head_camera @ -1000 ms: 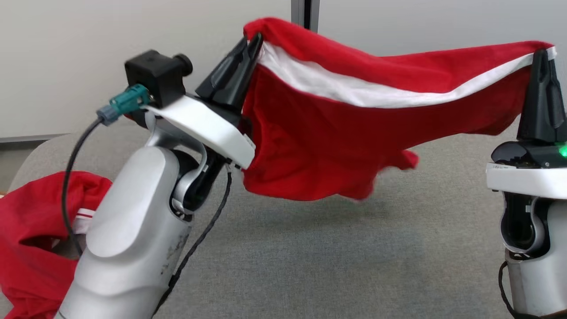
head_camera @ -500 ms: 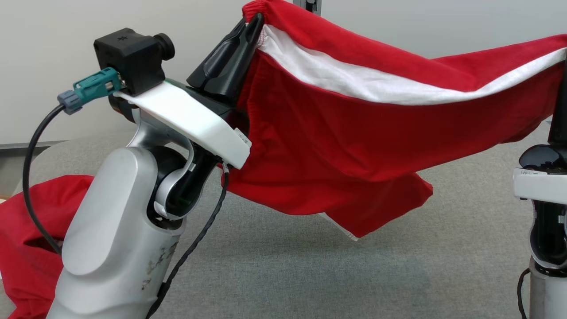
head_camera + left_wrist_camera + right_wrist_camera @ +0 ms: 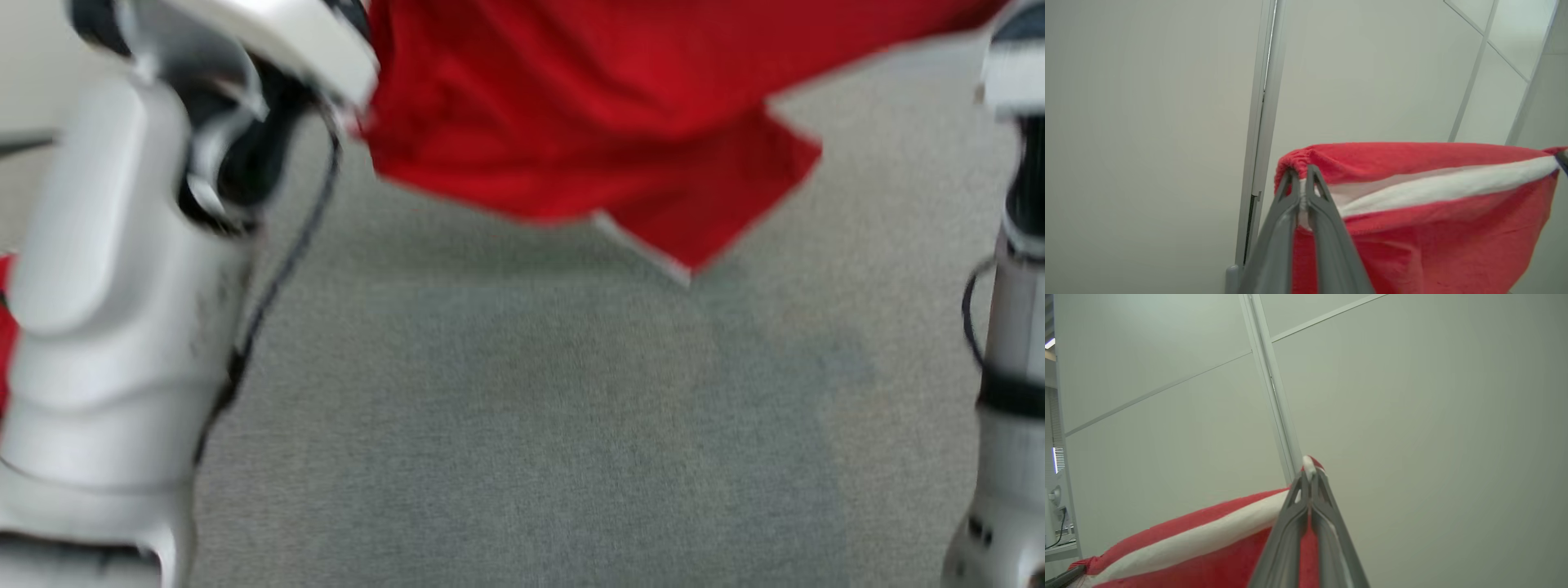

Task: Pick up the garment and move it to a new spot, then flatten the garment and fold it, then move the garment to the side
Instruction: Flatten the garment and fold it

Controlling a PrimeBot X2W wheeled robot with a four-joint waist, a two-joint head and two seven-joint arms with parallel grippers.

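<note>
**Head view: garment point(image 3: 571, 106) aloft, carry under way**

Wrist views settle the grips. The left tool point(image 3: 1300, 179) is clamped on the gathered end of the red-and-white top edge. The right tool point(image 3: 1309, 477) is pinched tight on the far end of that same edge. The cloth hangs stretched between them, and its lower corner is clear of the grey surface point(image 3: 522, 425).

Progress, as judged: the pick-up is done and the carry to a new spot appears to be in hand. Laying down, flattening, folding and moving aside all remain.

Against half a second ago, the head camera has tipped downward and blurred. It now takes in more surface and less wall, which is a camera shift and not a move of the things. Both grips are unchanged. The lower corner still hangs free.
</note>
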